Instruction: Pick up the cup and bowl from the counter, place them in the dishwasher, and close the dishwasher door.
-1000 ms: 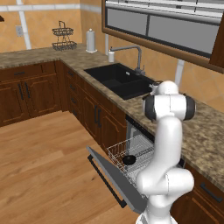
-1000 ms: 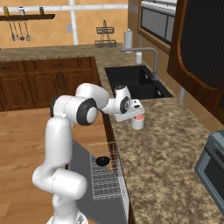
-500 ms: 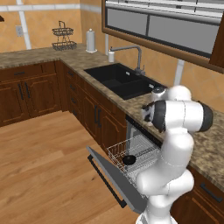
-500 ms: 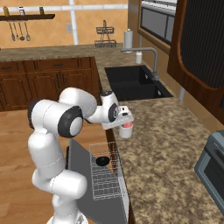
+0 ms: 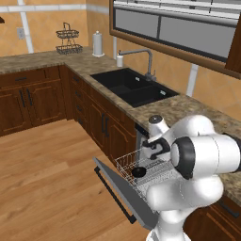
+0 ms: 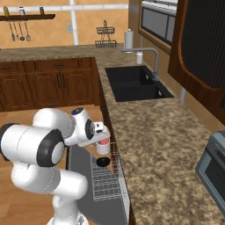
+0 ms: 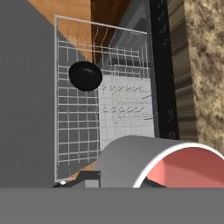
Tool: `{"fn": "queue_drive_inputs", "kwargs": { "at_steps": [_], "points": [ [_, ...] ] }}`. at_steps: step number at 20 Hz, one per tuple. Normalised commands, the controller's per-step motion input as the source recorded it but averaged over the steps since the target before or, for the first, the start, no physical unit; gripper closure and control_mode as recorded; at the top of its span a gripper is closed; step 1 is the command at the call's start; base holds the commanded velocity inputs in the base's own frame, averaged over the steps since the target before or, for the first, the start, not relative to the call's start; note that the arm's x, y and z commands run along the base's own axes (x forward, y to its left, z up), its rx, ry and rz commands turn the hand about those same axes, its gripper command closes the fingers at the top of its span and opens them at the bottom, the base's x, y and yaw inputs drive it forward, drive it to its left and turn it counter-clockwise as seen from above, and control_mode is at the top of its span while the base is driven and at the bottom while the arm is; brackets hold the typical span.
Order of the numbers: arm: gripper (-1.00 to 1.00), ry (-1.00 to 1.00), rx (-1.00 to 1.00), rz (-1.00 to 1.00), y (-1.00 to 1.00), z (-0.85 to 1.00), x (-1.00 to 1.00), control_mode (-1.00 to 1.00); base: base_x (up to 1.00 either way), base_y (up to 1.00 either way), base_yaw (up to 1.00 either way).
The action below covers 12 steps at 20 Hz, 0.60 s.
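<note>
Kitchen, granite table (image 6: 162, 145) w/ dishwasher (image 5: 141, 176) open below. Status: bowl (image 7: 85, 75) already in wire rack (image 7: 78, 118); cup (image 6: 103, 145) not yet placed; dishwasher door (image 5: 120, 190) down, closing left to do. Pincer (image 6: 102, 135) clamped on cup, carried above rack, bowl just below and beside it.

cup (image 7: 162, 164): cut off at bottom edge of hand view, fingertips hidden behind it | gripper (image 6: 102, 137): jaws too small to make out, right base view | dishwasher door (image 5: 123, 194): lower right covered by arm, left base view
</note>
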Motion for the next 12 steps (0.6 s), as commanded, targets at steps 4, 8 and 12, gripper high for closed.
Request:
{"fn": "queue_drive_inputs", "kwargs": {
  "at_steps": [4, 8, 12],
  "points": [
    [1.00, 0.01, -0.09, 0.00, 0.46, -1.00, 0.16, -1.00, 0.00, 0.00, 0.00],
    [1.00, 0.00, -0.08, 0.00, 0.08, -1.00, 0.53, -1.00, 0.00, 0.00, 0.00],
    [1.00, 0.00, -0.10, -0.01, 0.00, -1.00, 0.44, -1.00, 0.00, 0.00, 0.00]
  ]
}}
